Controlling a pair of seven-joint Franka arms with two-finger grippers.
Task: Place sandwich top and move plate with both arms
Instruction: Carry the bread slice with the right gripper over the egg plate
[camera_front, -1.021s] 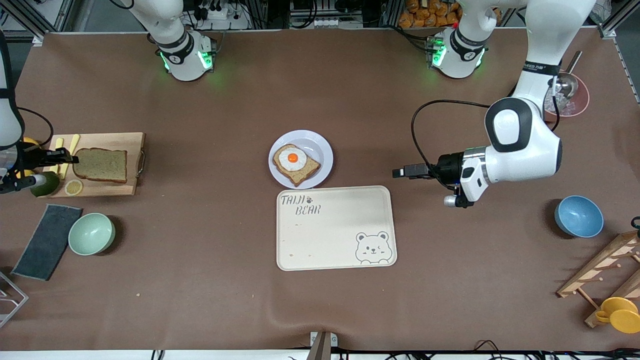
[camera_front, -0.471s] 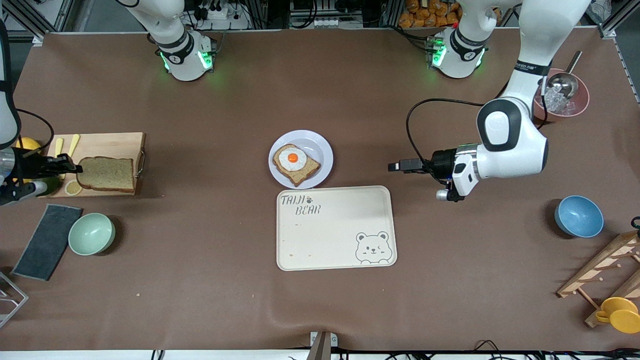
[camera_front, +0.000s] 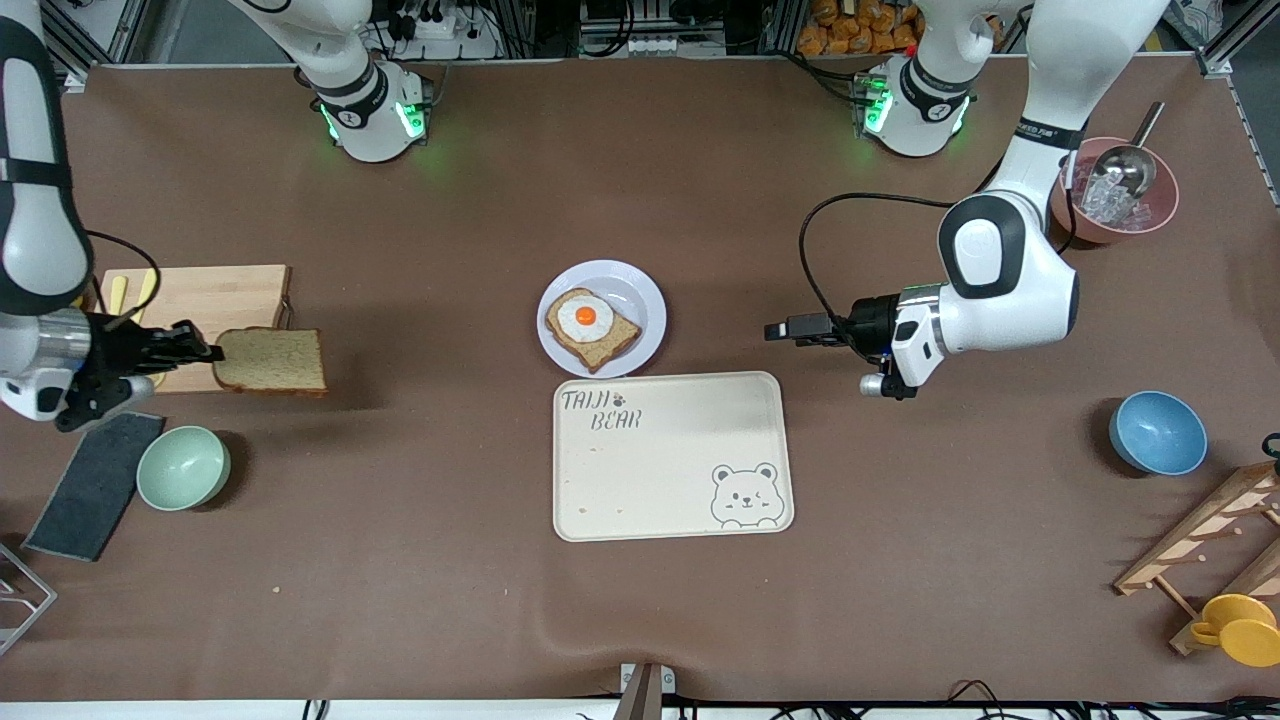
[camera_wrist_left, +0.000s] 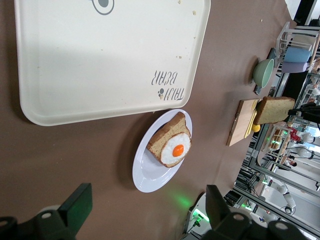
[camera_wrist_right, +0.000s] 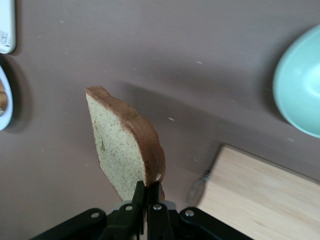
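The sandwich top, a plain brown bread slice, hangs in the air over the edge of the wooden board. My right gripper is shut on its crust. In the right wrist view the slice stands on edge above the brown cloth, with the jaws of that gripper pinched on its corner. The white plate sits mid-table and carries a slice with a fried egg. My left gripper is open, over bare table beside the plate toward the left arm's end. In the left wrist view, the plate lies ahead of that gripper.
A cream bear-printed tray lies just nearer the camera than the plate. The wooden board, a green bowl and a grey cloth are at the right arm's end. A blue bowl, a pink bowl with a scoop and a wooden rack are at the left arm's end.
My right gripper has lifted the bread slice off the board and carried it toward the plate. My left arm has edged closer to the plate, its gripper still open.
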